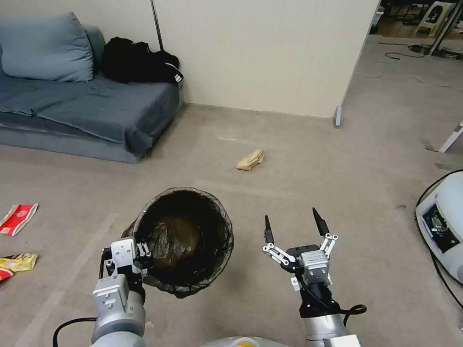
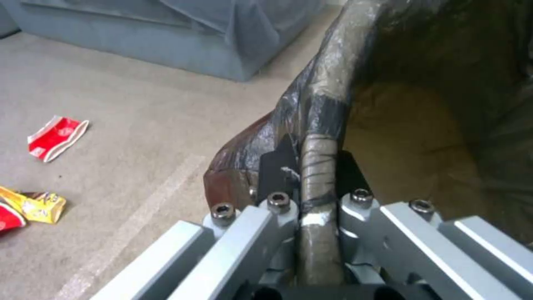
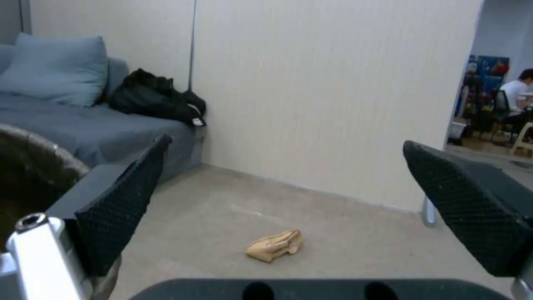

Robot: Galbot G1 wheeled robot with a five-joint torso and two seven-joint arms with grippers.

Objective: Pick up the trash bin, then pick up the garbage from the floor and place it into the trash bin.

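The trash bin (image 1: 185, 238), lined with a dark bag folded over its rim (image 2: 325, 112), hangs above the floor. My left gripper (image 1: 140, 254) is shut on its near-left rim, one finger inside and one outside. My right gripper (image 1: 293, 225) is open and holds nothing, to the right of the bin. A tan paper bag (image 1: 251, 160) lies on the floor ahead of the right gripper (image 3: 289, 208), and the right wrist view has that paper bag (image 3: 276, 246) between the fingertips. A red wrapper (image 1: 18, 218) and a yellow wrapper (image 1: 18, 262) lie at far left.
A grey-blue sofa (image 1: 87, 113) with a pillow and black clothes (image 1: 140, 61) stands at the back left. A cream partition wall (image 1: 265, 53) runs behind. A white machine with a cable (image 1: 441, 226) sits at the right edge.
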